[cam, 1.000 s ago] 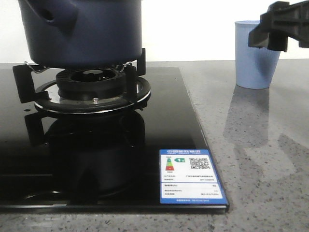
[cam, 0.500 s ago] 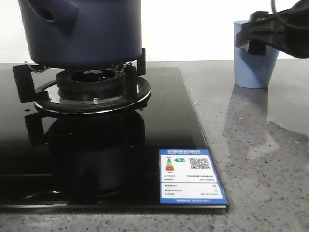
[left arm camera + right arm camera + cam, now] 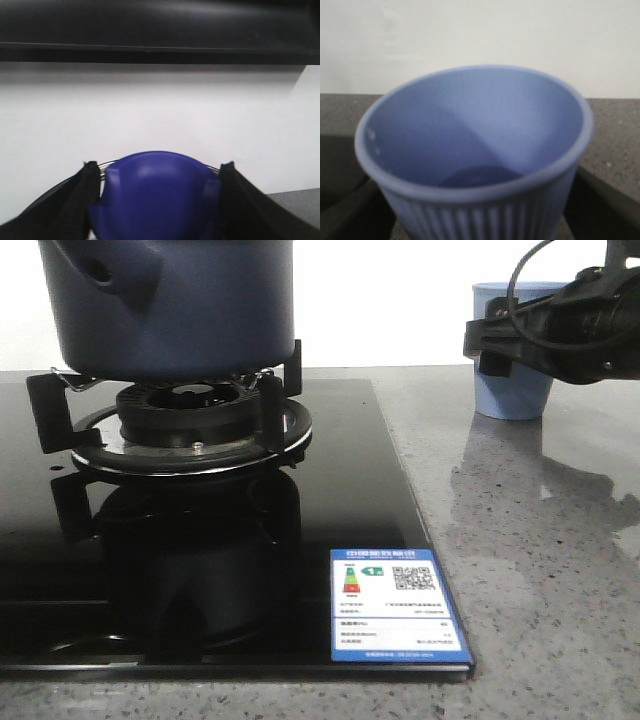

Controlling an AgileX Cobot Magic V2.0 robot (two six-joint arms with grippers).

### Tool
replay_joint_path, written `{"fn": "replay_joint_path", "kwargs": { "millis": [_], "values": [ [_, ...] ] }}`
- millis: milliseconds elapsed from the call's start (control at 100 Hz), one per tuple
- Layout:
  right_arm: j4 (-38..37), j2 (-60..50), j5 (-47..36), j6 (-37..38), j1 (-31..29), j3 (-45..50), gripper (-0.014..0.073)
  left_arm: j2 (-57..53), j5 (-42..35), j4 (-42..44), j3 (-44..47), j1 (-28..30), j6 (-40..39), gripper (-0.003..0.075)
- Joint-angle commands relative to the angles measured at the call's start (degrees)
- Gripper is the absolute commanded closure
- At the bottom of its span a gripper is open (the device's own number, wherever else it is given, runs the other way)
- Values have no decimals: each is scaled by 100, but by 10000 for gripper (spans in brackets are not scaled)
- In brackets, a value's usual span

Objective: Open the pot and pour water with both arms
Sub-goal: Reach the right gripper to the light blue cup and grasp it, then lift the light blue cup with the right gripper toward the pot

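Note:
The dark navy pot stands on the gas burner at the far left, its stubby handle pointing toward me. My left gripper shows only in the left wrist view. Its fingers press both sides of a blue domed lid knob, and a thin metal rim shows behind the knob. The light blue ribbed cup stands at the far right on the counter. My right gripper is shut around its middle. In the right wrist view the cup sits between the fingers.
The black glass hob fills the left and middle and carries a blue label sticker at its front right corner. The speckled grey counter lies to the right. A white wall stands behind.
My right gripper has swung left across the cup and closed round it. The cup has shifted a little to the left with it. The pot has not moved.

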Motion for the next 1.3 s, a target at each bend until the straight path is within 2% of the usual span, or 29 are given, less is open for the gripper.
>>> {"fn": "replay_joint_path", "kwargs": {
  "millis": [0, 350, 420, 590, 830, 960, 1120, 1290],
  "values": [
    [-127, -74, -920, 2, 11, -168, 39, -148, -663, 7, -213, 15, 4, 351],
    [-127, 113, -831, 2, 11, -168, 46, -148, -663, 7, -213, 15, 4, 351],
    [-127, 124, -786, 2, 11, -168, 76, -148, -663, 7, -213, 15, 4, 351],
    [-127, 124, -786, 2, 11, -168, 230, -148, -663, 7, -213, 15, 4, 351],
    [-223, -19, -699, 2, 11, -168, 242, -148, -663, 7, -213, 15, 4, 351],
    [-691, -458, -232, 2, 11, -168, 242, -148, -663, 7, -213, 15, 4, 351],
    [-796, -1192, 504, 2, 11, -168, 242, -148, -663, 7, -213, 15, 4, 351],
    [-1335, -2061, 1351, 2, 11, -179, 242, -148, -663, 7, -213, 15, 4, 351]
  ]
}}
